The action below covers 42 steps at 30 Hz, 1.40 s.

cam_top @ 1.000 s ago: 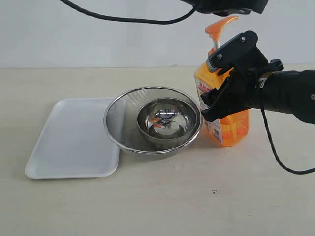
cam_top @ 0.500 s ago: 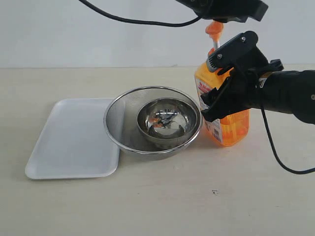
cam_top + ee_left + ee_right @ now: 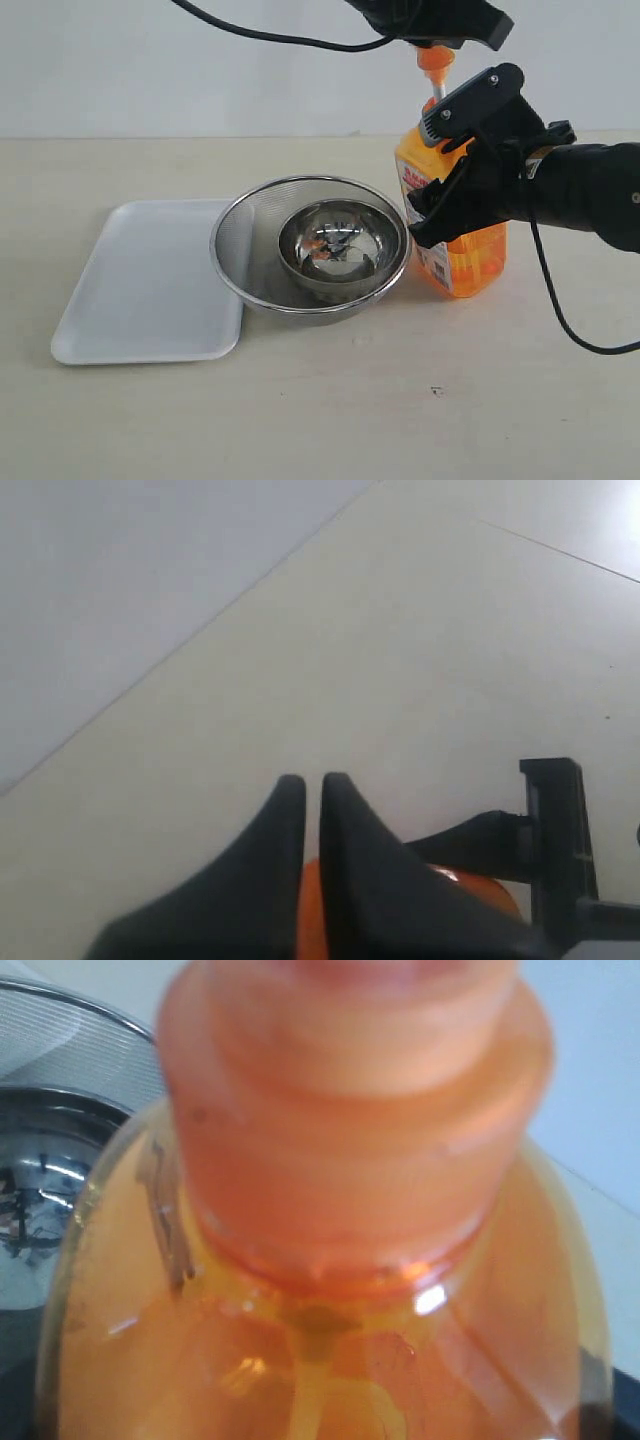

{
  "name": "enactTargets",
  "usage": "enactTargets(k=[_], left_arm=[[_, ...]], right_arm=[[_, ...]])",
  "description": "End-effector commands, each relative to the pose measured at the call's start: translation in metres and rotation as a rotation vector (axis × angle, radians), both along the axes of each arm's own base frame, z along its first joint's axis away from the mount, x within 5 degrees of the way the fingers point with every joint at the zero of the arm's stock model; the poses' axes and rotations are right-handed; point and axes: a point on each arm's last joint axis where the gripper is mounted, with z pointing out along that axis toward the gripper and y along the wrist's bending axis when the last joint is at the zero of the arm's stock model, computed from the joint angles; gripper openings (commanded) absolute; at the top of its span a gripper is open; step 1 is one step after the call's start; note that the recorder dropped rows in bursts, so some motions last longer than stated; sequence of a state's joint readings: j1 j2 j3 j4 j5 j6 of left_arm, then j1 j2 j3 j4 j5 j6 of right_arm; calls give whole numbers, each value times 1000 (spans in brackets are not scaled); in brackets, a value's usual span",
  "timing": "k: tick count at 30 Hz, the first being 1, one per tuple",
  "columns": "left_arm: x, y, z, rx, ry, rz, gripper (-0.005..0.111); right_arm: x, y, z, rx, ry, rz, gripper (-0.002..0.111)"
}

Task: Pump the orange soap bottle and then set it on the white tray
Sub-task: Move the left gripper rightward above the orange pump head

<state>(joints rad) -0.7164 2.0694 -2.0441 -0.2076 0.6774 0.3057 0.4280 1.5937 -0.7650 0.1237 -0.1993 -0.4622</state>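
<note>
The orange soap bottle (image 3: pixel 470 255) stands upright on the table, right of the bowls. My right gripper (image 3: pixel 440 215) is shut on its body from the right side. In the right wrist view the bottle's neck and shoulder (image 3: pixel 330 1260) fill the picture. My left gripper (image 3: pixel 432 20) hangs over the bottle with its shut fingers lying on the orange pump head (image 3: pixel 436 58). In the left wrist view that gripper (image 3: pixel 305 780) shows its two fingers almost touching, with the pump head (image 3: pixel 308 920) showing orange beneath them. The white tray (image 3: pixel 150 280) lies flat at the left.
A round steel mesh bowl (image 3: pixel 240 250) with a smaller shiny steel bowl (image 3: pixel 330 245) inside it sits between the tray and the bottle, close to both. A black cable (image 3: pixel 560 310) trails from the right arm over the table.
My left gripper has come down and shifted left over the pump head, and the spout is now hidden under it. The bottle and the right gripper have not moved.
</note>
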Motion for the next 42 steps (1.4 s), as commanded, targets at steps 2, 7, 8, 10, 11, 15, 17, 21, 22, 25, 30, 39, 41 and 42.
enactTargets(k=[2, 7, 8, 10, 11, 15, 17, 21, 22, 25, 30, 39, 41, 42], left_arm=[[-1, 2, 1, 25, 0, 11, 5], [2, 7, -2, 86, -6, 57, 5], [2, 8, -2, 89, -1, 57, 5], [2, 8, -2, 90, -1, 57, 5], [1, 8, 0, 87, -4, 57, 5], [-2, 12, 10, 77, -24, 65, 5], [-4, 14, 14, 81, -24, 71, 5], [-5, 16, 13, 95, -7, 78, 5], [-5, 16, 13, 95, -7, 78, 5], [-5, 16, 13, 96, -6, 78, 5], [-5, 16, 13, 104, -1, 78, 5], [-6, 19, 10, 129, 30, 101, 5], [-6, 20, 9, 139, 35, 103, 5], [-6, 21, 9, 147, 37, 108, 5]], right_arm=[[-3, 0, -6, -16, 47, 5, 0], [-3, 0, -6, -13, 48, 2, 0], [-3, 0, -6, -13, 48, 2, 0], [-3, 0, -6, -13, 48, 2, 0], [-3, 0, -6, -13, 48, 2, 0], [-3, 0, -6, -13, 48, 2, 0], [-3, 0, -6, -11, 47, 1, 0], [-3, 0, -6, -10, 43, 1, 0], [-3, 0, -6, -10, 43, 1, 0], [-3, 0, -6, -10, 43, 1, 0], [-2, 0, -5, -9, 41, 1, 0], [-2, 0, -5, -7, 40, -1, 0], [-2, 0, -5, -7, 40, -1, 0], [-2, 0, -5, -6, 38, -1, 0]])
